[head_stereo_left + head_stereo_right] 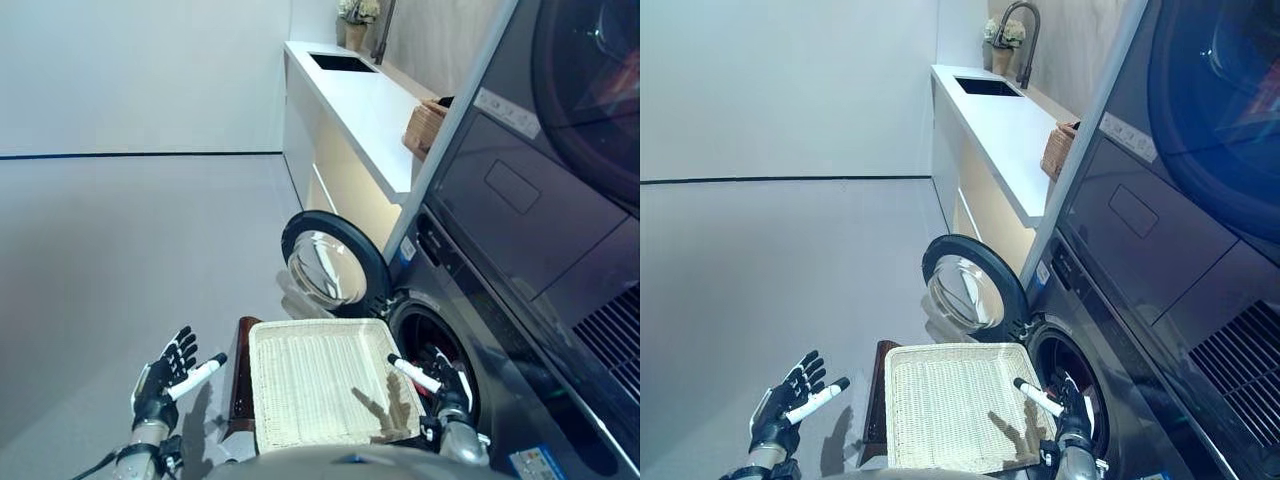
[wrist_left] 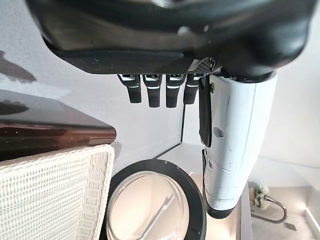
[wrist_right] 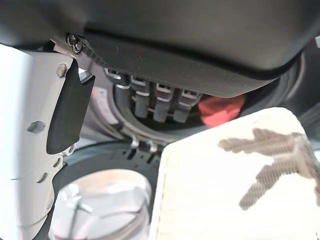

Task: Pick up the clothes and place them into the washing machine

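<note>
From my left eye, my white basket (image 1: 320, 385) sits right in front of me, and it looks bare inside. I see no clothes in it. My left robot hand (image 1: 165, 385) is out to the left of the basket, over the floor (image 1: 110, 280), with its fingers spread wide and holding nothing. My right robot hand (image 1: 445, 385) is at the basket's right edge, right by the dark round hole of the washing machine (image 1: 440, 350). Its fingers are straight too.

From my right eye, it is the same. The round door (image 1: 970, 285) stands swung out, just past the basket's far edge. My right robot hand is much nearer to the hole than my left.

From my left wrist, my fingers (image 2: 150, 90) hang straight and grip nothing. The basket corner and the glass door show past them.

From my right wrist, my fingers (image 3: 162, 102) are straight and bare. Past them, a bit of red cloth (image 3: 220, 107) shows inside the machine's hole. I think the clothes are already in there, just past the fingers of my right robot hand.
</note>
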Tool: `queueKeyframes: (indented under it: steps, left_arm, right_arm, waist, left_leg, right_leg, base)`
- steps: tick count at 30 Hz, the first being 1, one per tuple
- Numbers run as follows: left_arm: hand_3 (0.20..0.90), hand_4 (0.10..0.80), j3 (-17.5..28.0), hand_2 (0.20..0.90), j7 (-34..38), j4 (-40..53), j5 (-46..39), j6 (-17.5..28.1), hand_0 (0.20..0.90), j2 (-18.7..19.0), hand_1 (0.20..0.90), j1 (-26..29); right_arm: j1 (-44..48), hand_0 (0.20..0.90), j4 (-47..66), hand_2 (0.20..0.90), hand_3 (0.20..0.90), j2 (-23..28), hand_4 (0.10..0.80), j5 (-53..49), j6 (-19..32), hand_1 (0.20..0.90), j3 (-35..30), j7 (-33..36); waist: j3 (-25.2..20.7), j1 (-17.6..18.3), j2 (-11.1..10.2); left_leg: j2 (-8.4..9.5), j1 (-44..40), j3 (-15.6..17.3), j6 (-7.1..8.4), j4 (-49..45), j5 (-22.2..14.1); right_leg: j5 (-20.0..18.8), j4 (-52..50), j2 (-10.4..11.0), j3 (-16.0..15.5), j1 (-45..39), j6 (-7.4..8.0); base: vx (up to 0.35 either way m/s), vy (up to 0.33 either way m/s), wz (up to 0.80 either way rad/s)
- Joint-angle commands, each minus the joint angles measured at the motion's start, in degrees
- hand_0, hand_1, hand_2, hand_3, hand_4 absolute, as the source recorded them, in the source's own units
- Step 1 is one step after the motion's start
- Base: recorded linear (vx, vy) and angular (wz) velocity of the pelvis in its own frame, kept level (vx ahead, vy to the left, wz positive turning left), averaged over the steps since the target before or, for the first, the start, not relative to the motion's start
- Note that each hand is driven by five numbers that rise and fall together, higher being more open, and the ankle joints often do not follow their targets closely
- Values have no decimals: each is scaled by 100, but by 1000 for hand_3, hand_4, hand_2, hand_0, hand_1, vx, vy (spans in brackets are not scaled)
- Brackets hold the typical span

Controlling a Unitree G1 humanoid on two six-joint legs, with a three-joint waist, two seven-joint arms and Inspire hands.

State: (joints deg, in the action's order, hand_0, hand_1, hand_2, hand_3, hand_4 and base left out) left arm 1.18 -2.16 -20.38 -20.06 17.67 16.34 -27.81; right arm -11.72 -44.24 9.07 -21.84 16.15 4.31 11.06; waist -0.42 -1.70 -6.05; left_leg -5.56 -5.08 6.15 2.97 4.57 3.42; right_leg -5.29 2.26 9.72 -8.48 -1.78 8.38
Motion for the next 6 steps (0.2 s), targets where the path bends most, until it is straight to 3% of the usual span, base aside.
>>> queueKeyframes:
  steps: [1,6]
  left_arm:
    - [900,800,103,900,7,295,96,415,900,54,900,385]
    - [900,800,26,900,8,294,73,392,900,28,900,373]
  right_arm:
    - [513,900,190,900,900,77,800,-59,402,900,-71,10]
    - [490,900,129,900,900,-80,800,-228,408,900,-2,-29]
  waist:
    - [-32,73,107]
    - [-14,94,134]
  left_leg:
    - [-229,234,-118,148,-48,4]
    - [-241,84,-78,146,-56,-25]
  right_leg:
    - [112,-223,215,-91,0,316]
    - [155,-263,225,-67,-112,313]
  base:
    - [-15,19,-5]
    - [9,14,-3]
